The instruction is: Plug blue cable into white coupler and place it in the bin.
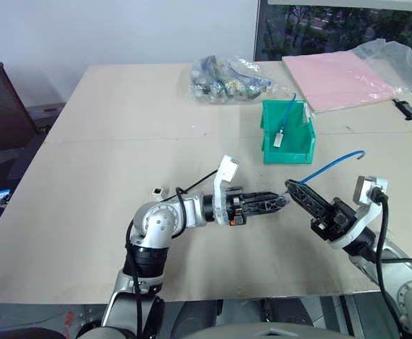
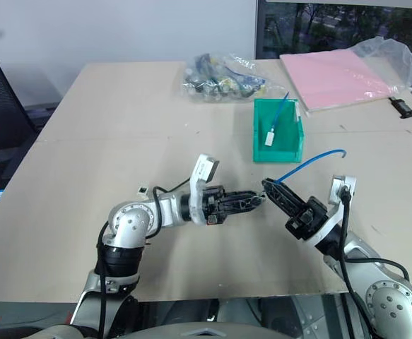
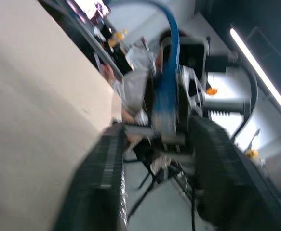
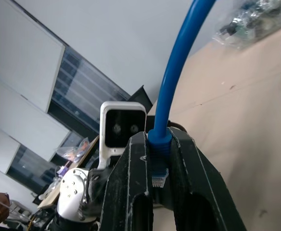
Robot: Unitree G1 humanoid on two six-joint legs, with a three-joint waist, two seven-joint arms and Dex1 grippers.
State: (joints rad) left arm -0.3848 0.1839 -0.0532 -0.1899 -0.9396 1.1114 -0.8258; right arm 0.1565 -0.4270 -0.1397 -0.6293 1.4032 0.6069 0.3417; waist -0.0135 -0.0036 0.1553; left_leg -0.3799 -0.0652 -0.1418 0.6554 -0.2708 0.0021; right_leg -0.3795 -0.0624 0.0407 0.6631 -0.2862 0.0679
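One blue cable (image 1: 331, 165) is clamped by its plug end between the clenched fingers of the right gripper (image 1: 292, 186); from there it arcs up and away over the bare table (image 1: 107, 141), its free end hanging in the air. The right wrist view shows the clear plug (image 4: 158, 176) nipped between the ribbed black fingers (image 4: 130, 187), the round, smooth cord running straight out along them. Tip to tip with it, the left gripper (image 1: 282, 201) points level at the right one, its jaws parted and holding nothing I can make out. Beyond both tips stands the green bin (image 1: 285, 132), hard plastic, with another cable and a white piece already inside. Farther off lie a crinkled clear bag of cables (image 1: 228, 78) and a flat pink sheet (image 1: 340, 79). A tiny white block (image 1: 157, 191) sits behind the left arm.
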